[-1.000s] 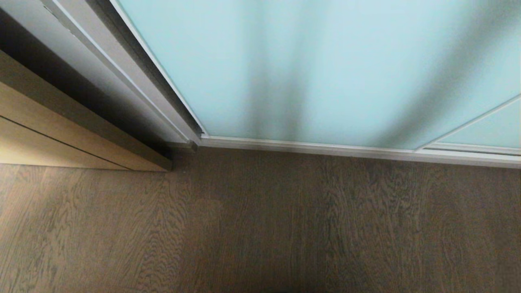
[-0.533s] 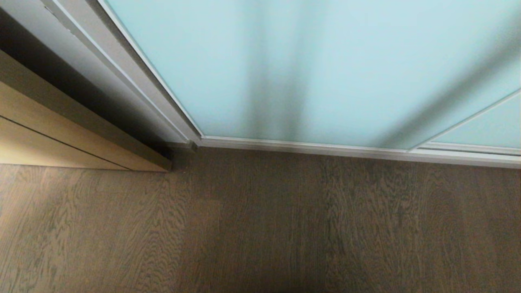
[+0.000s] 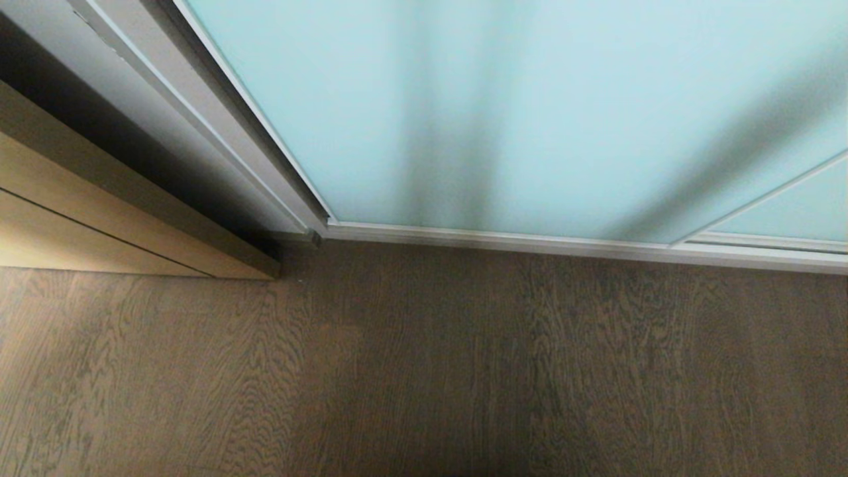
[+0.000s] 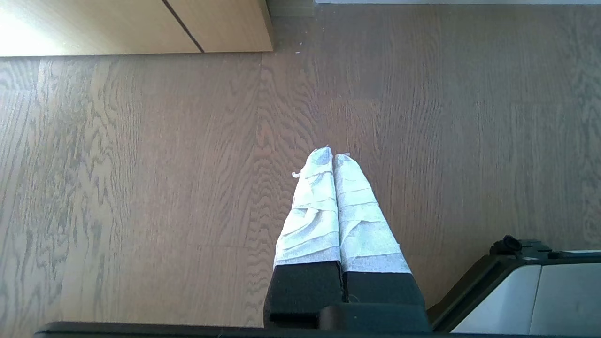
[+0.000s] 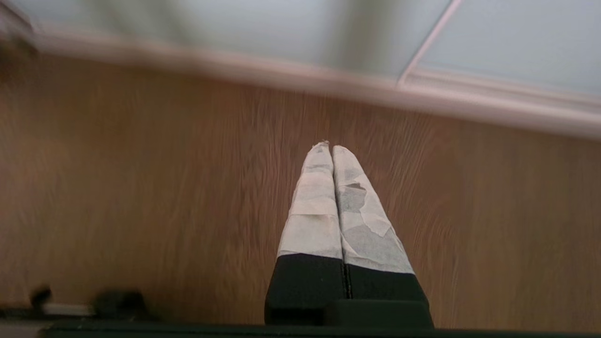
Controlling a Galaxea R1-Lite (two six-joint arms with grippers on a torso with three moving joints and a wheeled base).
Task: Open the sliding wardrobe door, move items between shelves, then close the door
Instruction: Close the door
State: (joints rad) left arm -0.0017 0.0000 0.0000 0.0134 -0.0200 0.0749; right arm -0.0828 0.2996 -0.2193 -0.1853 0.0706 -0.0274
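The sliding wardrobe door (image 3: 530, 112), frosted pale blue-green glass in a thin silver-white frame, fills the upper head view, its left edge beside the grey jamb (image 3: 218, 126). It covers the wardrobe, so the items and the shelves are hidden. Neither arm shows in the head view. My left gripper (image 4: 333, 154) hangs shut and empty over the wood-grain floor (image 4: 141, 164). The right gripper (image 5: 327, 146), also shut with nothing in it, points at the floor just short of the door's bottom rail (image 5: 281, 70).
A tan wooden door (image 3: 99, 218) stands at the left, meeting the floor near the jamb. A second frosted panel (image 3: 795, 212) overlaps at the right. Part of my base (image 4: 526, 291) shows beside the left gripper. Grey-brown floor (image 3: 424, 371) spreads before the wardrobe.
The door's left edge leaned slightly toward the jamb and came back. Floor and tan door have kept still, and no arm has entered the head view.
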